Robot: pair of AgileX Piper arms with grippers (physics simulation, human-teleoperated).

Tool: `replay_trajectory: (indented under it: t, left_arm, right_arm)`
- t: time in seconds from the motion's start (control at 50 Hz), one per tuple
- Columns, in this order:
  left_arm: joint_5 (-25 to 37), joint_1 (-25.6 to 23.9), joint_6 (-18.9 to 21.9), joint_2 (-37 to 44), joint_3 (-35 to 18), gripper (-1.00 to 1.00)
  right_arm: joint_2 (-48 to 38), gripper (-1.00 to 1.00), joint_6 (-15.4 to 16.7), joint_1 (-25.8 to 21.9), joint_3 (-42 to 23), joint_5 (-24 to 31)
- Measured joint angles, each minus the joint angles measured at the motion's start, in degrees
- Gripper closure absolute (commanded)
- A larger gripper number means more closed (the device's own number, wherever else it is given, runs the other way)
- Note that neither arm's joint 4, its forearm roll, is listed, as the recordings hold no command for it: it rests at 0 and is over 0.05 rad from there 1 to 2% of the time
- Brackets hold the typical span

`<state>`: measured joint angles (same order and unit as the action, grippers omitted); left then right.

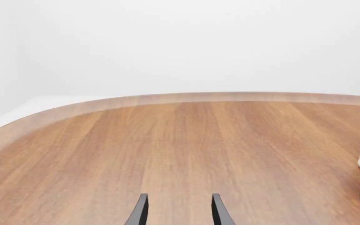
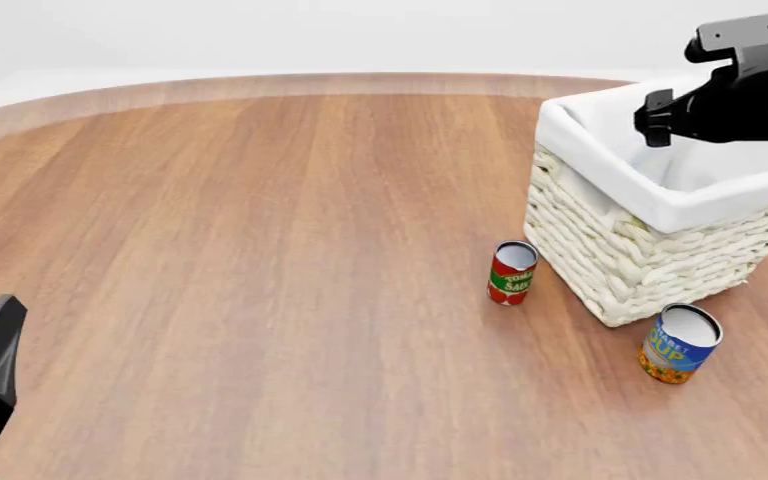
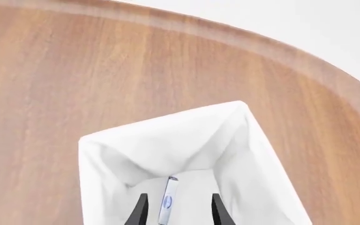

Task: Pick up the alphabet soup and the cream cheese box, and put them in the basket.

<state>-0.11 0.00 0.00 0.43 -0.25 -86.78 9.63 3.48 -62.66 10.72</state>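
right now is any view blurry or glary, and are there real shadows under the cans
Front view: sharp, even light, no glare; only faint soft shading beside the alphabet soup and the red can. Left wrist view: the table edge bows, suggesting lens distortion. Right wrist view: crisp; the basket liner shows soft folds, not blown out.

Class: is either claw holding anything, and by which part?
Nothing is gripped. The left claw is open and empty; the right claw is open above the basket, the cream cheese box edge-on between its fingers, touching neither.
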Motion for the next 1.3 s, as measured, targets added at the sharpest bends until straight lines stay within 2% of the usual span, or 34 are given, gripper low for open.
replay_trajectory:
  t: [0.62,1.3]
  left_arm:
    - [0.0,0.0,0.0,0.0,0.0,-1.0]
    - [0.0,0.0,0.0,0.0,0.0,-1.0]
  right_arm:
    - [15.6,-1.0,-1.6,-1.3,7.6,3.5]
    - [33.1,-1.0,-2.9,-4.4,12.9,12.5]
